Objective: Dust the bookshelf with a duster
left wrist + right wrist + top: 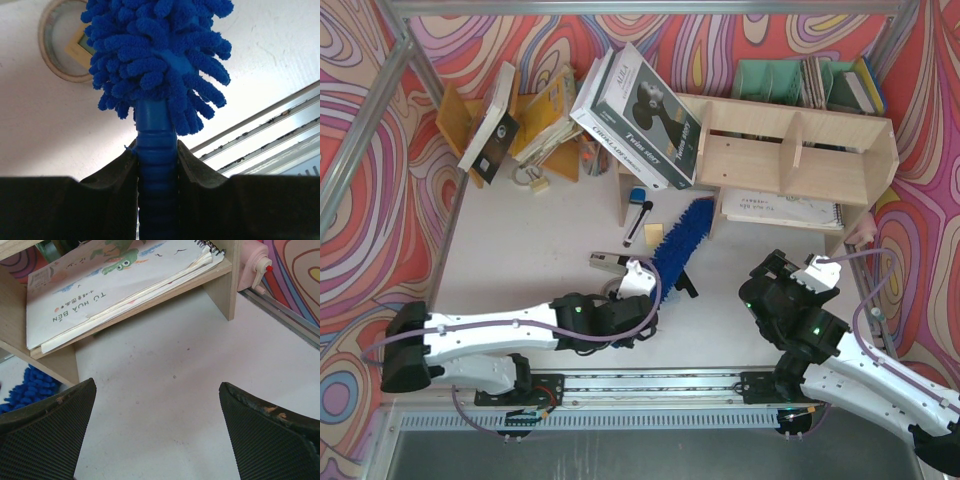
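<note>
The duster [682, 235] lies slanted in front of the bookshelf's left end, its blue fluffy head pointing at the lower tier. My left gripper [648, 280] is shut on its ribbed blue handle; in the left wrist view the jaws [156, 150] clamp the handle [156, 165] just below the fluffy head [160, 55]. The bookshelf [800, 150] is pale plywood at the back right. My right gripper [800, 268] is open and empty above the table in front of the lower tier [150, 300]. A bit of the duster [25, 387] shows at the left of the right wrist view.
A spiral notebook [780, 208] lies in the lower tier. A big black-and-white book [640, 105] leans on the shelf's left end. An orange-yellow rack [520, 120], a green organizer [770, 80], a marker [638, 215], a tape roll [62, 45] and a pink sharpener [252, 265] are around.
</note>
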